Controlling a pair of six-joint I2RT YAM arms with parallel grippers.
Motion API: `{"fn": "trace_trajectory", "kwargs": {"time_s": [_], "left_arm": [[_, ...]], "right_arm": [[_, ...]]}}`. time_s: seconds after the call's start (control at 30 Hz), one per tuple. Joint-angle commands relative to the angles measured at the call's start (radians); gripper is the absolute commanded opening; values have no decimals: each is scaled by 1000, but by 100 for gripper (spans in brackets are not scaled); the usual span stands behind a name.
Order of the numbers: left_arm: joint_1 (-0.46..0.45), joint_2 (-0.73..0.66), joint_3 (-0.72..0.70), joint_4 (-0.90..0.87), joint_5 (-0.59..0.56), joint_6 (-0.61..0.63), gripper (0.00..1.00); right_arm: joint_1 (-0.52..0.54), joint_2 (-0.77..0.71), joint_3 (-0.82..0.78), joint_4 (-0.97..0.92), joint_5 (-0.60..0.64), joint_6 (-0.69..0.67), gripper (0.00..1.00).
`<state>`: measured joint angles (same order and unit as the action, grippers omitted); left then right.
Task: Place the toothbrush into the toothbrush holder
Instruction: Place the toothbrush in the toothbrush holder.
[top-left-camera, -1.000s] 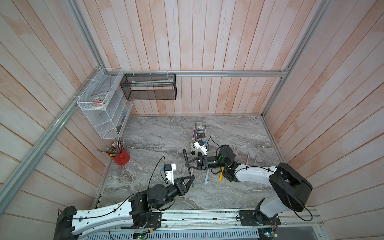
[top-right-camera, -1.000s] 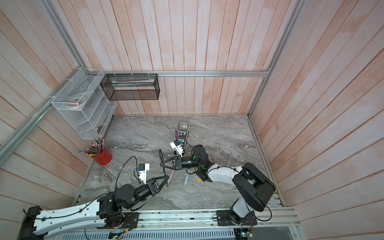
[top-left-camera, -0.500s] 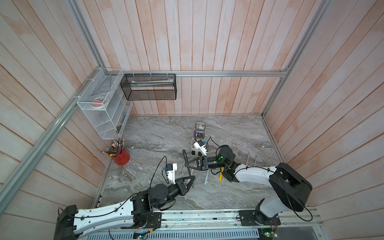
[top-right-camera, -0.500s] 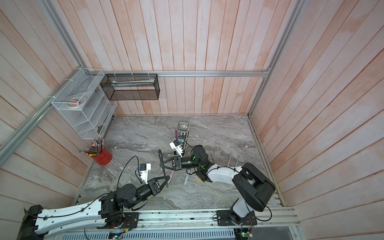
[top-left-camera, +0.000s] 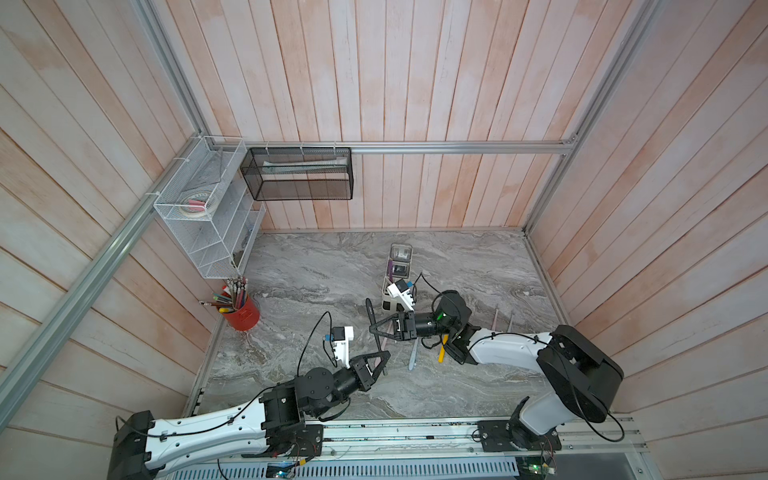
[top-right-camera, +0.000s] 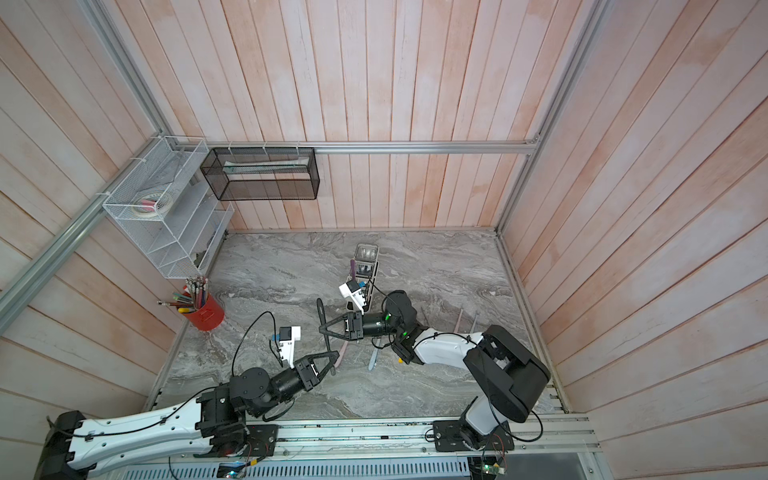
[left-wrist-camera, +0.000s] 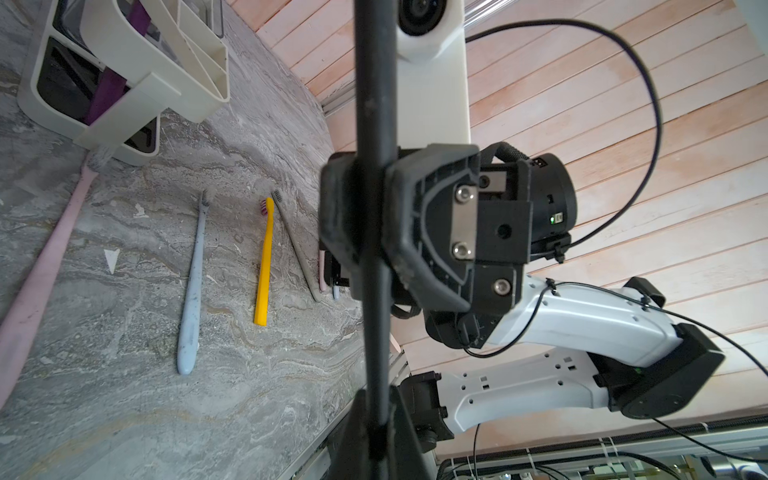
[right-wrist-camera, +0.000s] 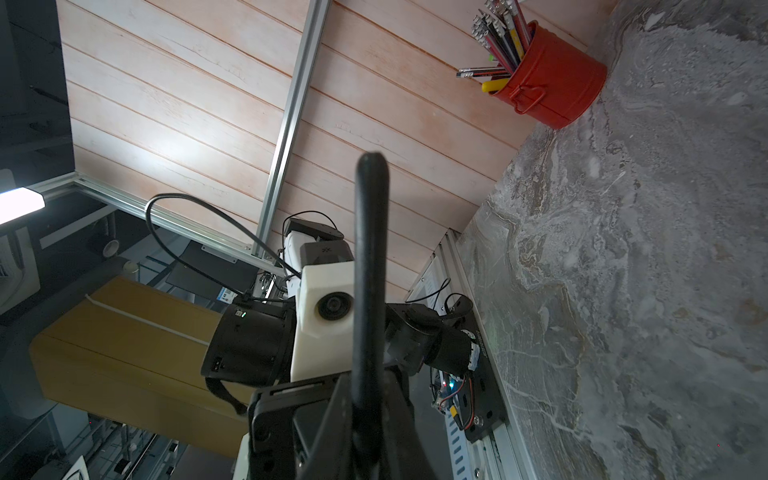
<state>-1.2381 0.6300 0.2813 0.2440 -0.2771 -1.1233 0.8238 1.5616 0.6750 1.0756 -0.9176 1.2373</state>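
Over the marble top (top-left-camera: 478, 257), near the toothbrush holder (top-left-camera: 387, 306) on its robot side: black toothbrush (top-left-camera: 370, 311) held clear of the surface, not in any compartment. Right gripper (top-left-camera: 372, 330) clamped mid-handle. Left gripper (top-left-camera: 383, 361) pinched tight on the lower end. Blue brush (left-wrist-camera: 192, 286) and yellow brush (left-wrist-camera: 264, 266) lie flat nearby.

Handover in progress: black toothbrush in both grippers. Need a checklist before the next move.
1. Left gripper shut on one end of the black toothbrush: ok.
2. Right gripper clamped on its middle: ok. Both hold it, so one must release first.
3. Toothbrush holder upright: ok.
4. Free compartment: ok. The purple toothbrush fills only one.
5. Which end has the bristles: cannot tell.
6. Holder's top clear of the arm: cannot tell. The right wrist camera overlaps it in both top views.
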Motion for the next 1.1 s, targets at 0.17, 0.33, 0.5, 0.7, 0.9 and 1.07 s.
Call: {"fn": "trace_trajectory", "kwargs": {"time_s": [0.17, 0.33, 0.5, 0.7, 0.9, 1.07], "left_arm": [[8, 0, 62, -134, -22, -7, 0], [24, 10, 158, -380, -76, -26, 0], [122, 122, 344, -708, -20, -70, 0], [152, 301, 570, -899, 50, -56, 0], [154, 422, 711, -802, 173, -120, 0], [184, 496, 797, -592, 276, -219, 0]], "right_arm": [[-31, -45, -5, -19, 3, -31, 49], [-120, -199, -5, -255, 58, -166, 69], [-155, -409, 83, -750, 291, -482, 84], [-191, -542, 85, -923, 436, -564, 86], [-214, -644, 48, -1005, 593, -603, 89], [-233, -727, 27, -1043, 661, -614, 92]]}}
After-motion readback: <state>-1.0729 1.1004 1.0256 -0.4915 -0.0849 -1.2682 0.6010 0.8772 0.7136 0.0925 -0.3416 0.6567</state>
